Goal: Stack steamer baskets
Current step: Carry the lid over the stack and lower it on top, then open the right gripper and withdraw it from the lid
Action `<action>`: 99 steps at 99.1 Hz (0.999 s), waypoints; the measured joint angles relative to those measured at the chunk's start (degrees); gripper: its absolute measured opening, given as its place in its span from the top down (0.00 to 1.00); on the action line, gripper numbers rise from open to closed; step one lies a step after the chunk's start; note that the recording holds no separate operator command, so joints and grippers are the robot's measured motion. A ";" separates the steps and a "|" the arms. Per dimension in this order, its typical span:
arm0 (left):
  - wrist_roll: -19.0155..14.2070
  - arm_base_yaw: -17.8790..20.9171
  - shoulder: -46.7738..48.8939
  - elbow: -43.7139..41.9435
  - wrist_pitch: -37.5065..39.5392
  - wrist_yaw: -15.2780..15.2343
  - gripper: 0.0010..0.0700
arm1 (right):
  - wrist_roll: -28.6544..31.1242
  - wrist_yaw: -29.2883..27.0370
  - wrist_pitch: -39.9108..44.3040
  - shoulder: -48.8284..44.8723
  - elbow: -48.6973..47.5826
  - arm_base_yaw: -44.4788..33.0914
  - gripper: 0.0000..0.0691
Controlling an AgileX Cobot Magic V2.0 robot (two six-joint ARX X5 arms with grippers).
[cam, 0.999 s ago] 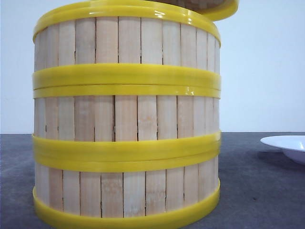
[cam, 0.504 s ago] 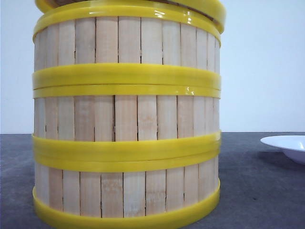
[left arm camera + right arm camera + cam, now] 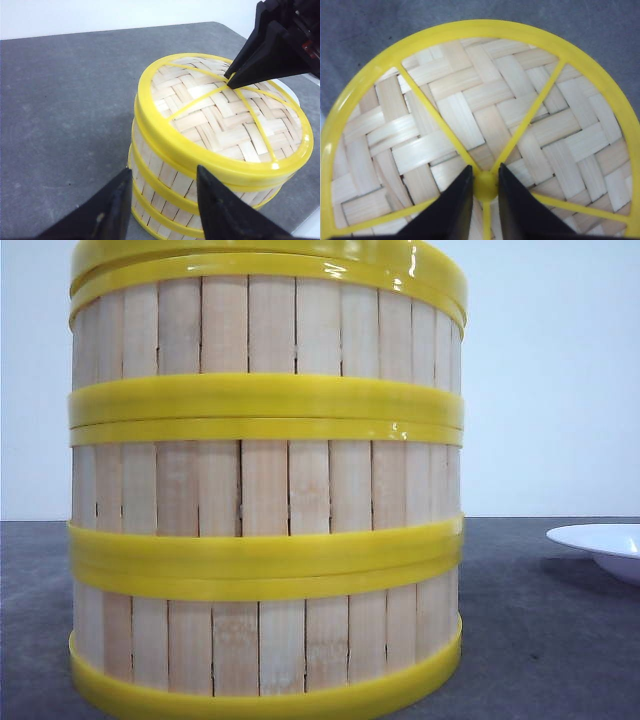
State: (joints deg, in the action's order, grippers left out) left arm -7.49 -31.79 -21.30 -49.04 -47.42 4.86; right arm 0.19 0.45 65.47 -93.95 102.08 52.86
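Three steamer baskets stand stacked in one column: bottom (image 3: 265,645), middle (image 3: 265,480), top (image 3: 265,330). The flat woven lid (image 3: 270,255) lies level on the top basket; its yellow spokes and woven face (image 3: 215,120) fill the right wrist view (image 3: 470,100). My right gripper (image 3: 485,167) is above the stack, shut on the lid's small yellow centre knob (image 3: 485,186), and its dark fingers (image 3: 250,62) point down onto the lid's middle. My left gripper (image 3: 164,170) is open beside the stack's wall, holding nothing, not touching.
A white plate (image 3: 600,545) sits on the dark grey table (image 3: 540,640) to the right of the stack. The table's far edge (image 3: 125,31) meets a pale wall.
The lid, earlier tilted and offset to the right above the top basket, has moved left and down and now sits level on it.
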 joint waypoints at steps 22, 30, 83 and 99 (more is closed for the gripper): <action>0.00 0.00 0.00 0.00 0.00 0.00 0.68 | -0.09 0.00 -0.02 0.02 0.00 0.00 0.92; 0.00 0.00 0.00 0.00 0.00 0.00 0.68 | -0.22 0.00 -0.04 0.00 0.00 0.00 0.92; -0.09 0.00 0.00 0.00 0.00 0.00 0.68 | -0.42 0.07 -1.05 -0.04 0.00 0.09 0.91; -0.09 0.00 0.00 0.00 0.00 0.00 0.68 | -0.42 -0.15 -1.84 -0.04 0.00 0.09 0.71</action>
State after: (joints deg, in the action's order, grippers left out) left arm -7.57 -31.79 -21.30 -49.04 -47.42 4.86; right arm -0.23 0.30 63.64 -94.00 102.08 52.95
